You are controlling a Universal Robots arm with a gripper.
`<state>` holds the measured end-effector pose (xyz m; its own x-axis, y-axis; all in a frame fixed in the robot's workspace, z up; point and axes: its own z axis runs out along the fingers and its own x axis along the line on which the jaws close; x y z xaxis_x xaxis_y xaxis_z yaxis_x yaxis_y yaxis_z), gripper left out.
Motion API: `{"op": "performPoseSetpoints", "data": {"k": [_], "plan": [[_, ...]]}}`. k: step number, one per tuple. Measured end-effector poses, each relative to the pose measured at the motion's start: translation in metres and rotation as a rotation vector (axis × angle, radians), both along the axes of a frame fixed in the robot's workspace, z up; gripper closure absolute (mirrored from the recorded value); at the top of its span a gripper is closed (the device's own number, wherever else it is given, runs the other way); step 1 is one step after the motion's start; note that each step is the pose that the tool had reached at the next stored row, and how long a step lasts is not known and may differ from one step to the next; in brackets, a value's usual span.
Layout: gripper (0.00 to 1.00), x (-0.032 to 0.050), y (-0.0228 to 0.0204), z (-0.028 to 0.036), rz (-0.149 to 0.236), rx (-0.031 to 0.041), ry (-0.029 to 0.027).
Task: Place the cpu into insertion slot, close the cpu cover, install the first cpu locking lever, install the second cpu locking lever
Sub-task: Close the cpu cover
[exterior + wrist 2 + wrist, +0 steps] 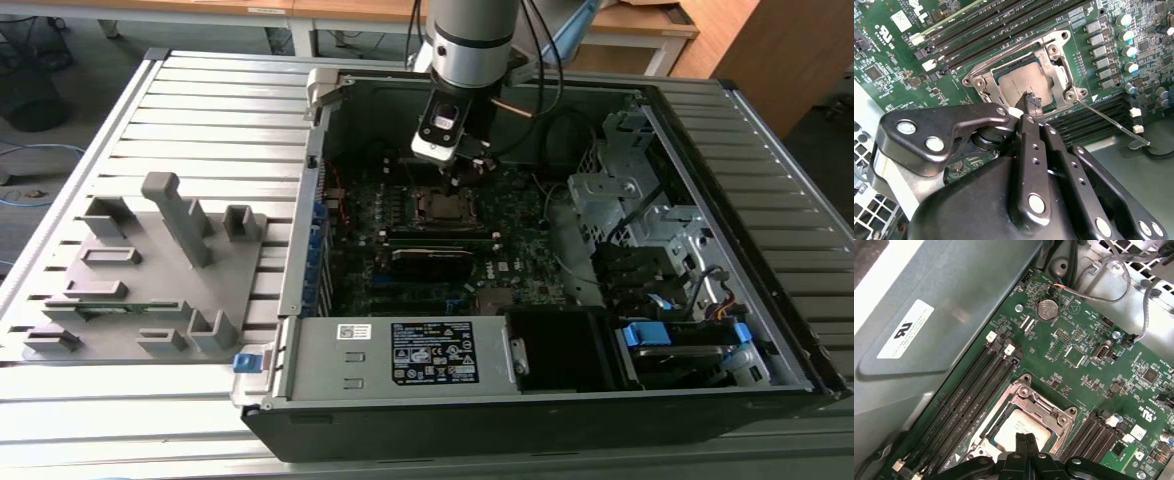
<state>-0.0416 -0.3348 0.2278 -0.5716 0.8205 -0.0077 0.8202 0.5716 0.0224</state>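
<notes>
Hovering in the upper middle of the exterior view, the gripper (463, 172) keeps its fingers pressed together right over the cpu (1013, 89). That chip lies inside the insertion slot (441, 205), framed by the cpu cover (1056, 75), within the open computer case (534, 425).

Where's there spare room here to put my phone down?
Bare slatted table beyond the grey fixture tray and along the computer case's side at the exterior view's right. Inside the case it is crowded, with the gripper over the insertion slot.
</notes>
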Motion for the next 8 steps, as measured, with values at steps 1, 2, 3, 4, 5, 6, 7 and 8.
{"op": "performPoseSetpoints", "data": {"k": [1, 2, 3, 4, 5, 6, 7, 8], "plan": [[0.9, 0.0, 0.0, 0.0, 0.006, 0.0, 0.0], [0.9, 0.0, 0.0, 0.0, 0.011, 0.0, 0.0], [0.9, 0.0, 0.0, 0.0, 0.017, 0.0, 0.0], [0.9, 0.0, 0.0, 0.0, 0.024, 0.0, 0.0], [0.9, 0.0, 0.0, 0.0, 0.031, 0.0, 0.0], [0.9, 0.0, 0.0, 0.0, 0.039, 0.0, 0.0], [0.9, 0.0, 0.0, 0.0, 0.047, 0.0, 0.0], [0.9, 0.0, 0.0, 0.0, 0.055, 0.0, 0.0]]}}
